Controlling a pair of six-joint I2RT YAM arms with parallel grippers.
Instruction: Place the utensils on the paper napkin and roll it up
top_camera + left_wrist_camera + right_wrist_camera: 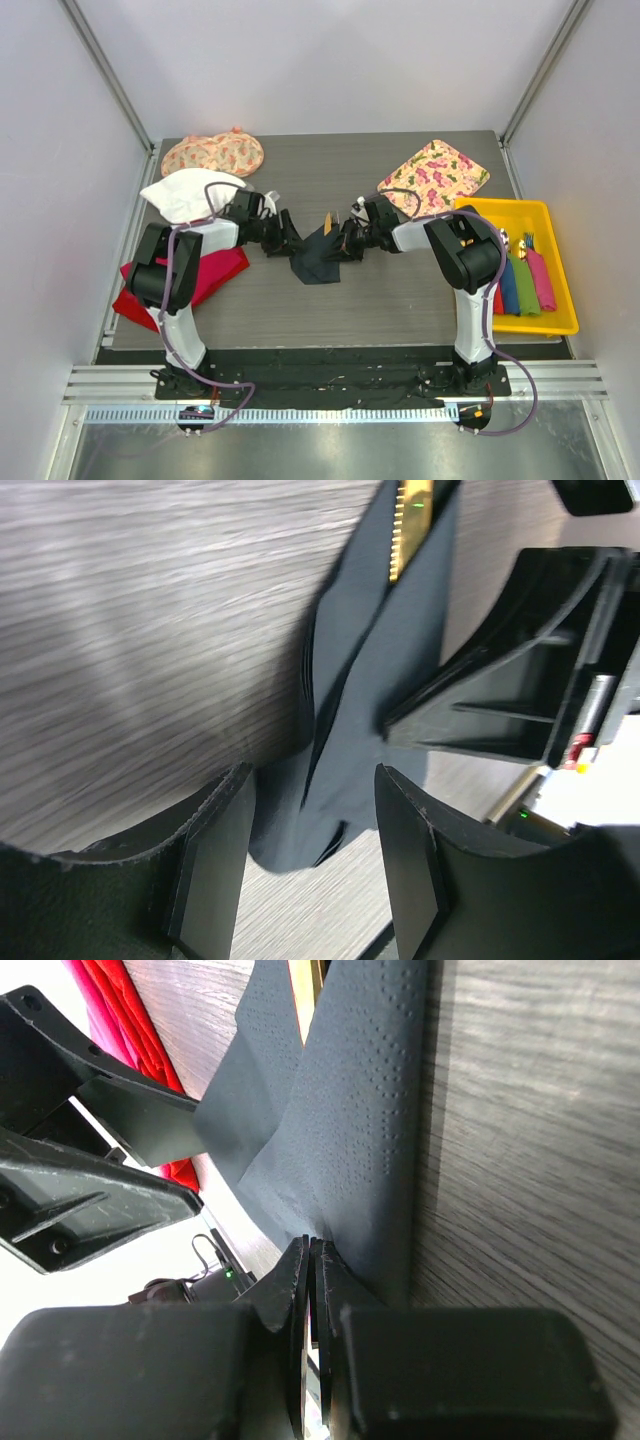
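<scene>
The dark paper napkin [318,258] lies crumpled and partly folded mid-table between both grippers. A tan utensil [328,221] pokes out of its far end, and its serrated edge shows inside the fold [408,530]. My left gripper [315,780] is open, its fingers [215,850] standing on either side of the napkin's near corner [330,730] without pinching it. My right gripper [313,1250] is shut on the opposite edge of the napkin [350,1140], the dotted sheet lying folded on the table. The utensil [305,990] is mostly hidden by the paper.
A yellow tray [560,320] at the right holds coloured rolled napkins and cutlery. A red cloth [215,275] and a white cloth [185,195] lie by the left arm. Floral cloths sit at the back left [213,153] and back right [433,172].
</scene>
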